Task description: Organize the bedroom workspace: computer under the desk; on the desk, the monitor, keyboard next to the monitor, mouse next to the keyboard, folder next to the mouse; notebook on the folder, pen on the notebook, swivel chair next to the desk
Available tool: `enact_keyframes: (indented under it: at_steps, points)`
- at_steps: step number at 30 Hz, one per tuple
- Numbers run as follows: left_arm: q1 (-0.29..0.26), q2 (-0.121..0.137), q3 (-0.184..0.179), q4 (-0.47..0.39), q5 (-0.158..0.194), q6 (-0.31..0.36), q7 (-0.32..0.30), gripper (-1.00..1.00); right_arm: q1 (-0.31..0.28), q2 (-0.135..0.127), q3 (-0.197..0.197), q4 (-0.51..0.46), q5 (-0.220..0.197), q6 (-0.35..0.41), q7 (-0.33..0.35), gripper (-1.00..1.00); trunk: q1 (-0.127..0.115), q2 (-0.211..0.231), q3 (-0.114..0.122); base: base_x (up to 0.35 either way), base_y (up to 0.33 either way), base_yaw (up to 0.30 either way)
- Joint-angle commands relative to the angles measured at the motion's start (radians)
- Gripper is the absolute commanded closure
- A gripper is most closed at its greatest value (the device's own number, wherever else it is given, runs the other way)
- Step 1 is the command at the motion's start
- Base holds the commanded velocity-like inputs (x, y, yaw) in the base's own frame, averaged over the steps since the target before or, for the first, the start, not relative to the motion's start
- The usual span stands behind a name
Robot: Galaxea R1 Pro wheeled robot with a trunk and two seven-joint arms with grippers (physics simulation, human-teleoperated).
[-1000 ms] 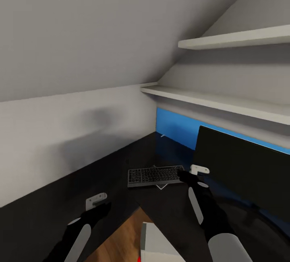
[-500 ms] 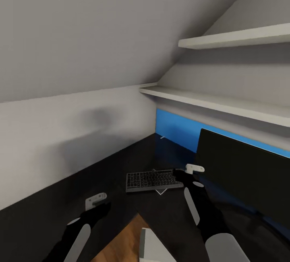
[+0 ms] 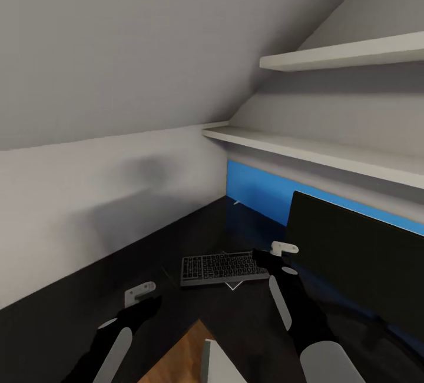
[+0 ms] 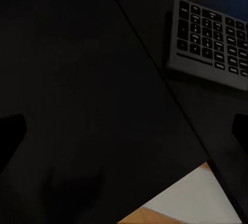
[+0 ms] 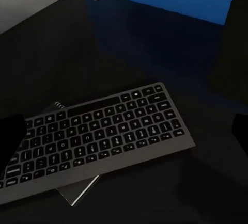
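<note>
Keyboard: we see the keyboard [image 3: 219, 268] lying flat on the dark counter [image 3: 176, 236], in the corner just beside the monitor [image 3: 359, 265].
Under the keyboard: in our right wrist view the keyboard [image 5: 98, 133] rests partly on a thin flat notebook [image 5: 77, 190], whose corner sticks out past the keyboard's edge.
Right tool: our right tool [image 3: 262, 256] hovers at the keyboard's end nearest the monitor, just above it; its fingers [image 5: 11, 133] are spread wide, one at each side of the wrist view, and they grip nothing.
Left tool: our left tool [image 3: 154, 299] sits low over the counter's near edge, well apart from the keyboard; its fingers [image 4: 10, 136] are spread too, empty, with the keyboard [image 4: 212, 46] ahead of it.
Backdrop: a blue panel [image 3: 259, 192] runs behind the monitor, with two pale shelves [image 3: 330, 153] above.
</note>
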Motion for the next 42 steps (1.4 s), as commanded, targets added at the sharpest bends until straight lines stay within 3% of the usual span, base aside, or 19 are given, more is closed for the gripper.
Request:
enact_keyframes:
  at_steps: [1,42]
  points:
    - [0.0,0.001,-0.003,-0.001,0.01,0.001,0.01,-1.0,0.0,0.001,-0.001,-0.001,-0.006,0.004,-0.004,-1.0,0.001,-0.001,0.0,0.09,0.0,0.0]
    - [0.0,0.003,0.0,-0.003,0.01,0.001,0.01,-1.0,0.0,-0.001,0.001,-0.001,-0.003,0.004,-0.005,-1.0,0.001,-0.001,0.0,0.066,-0.031,0.0]
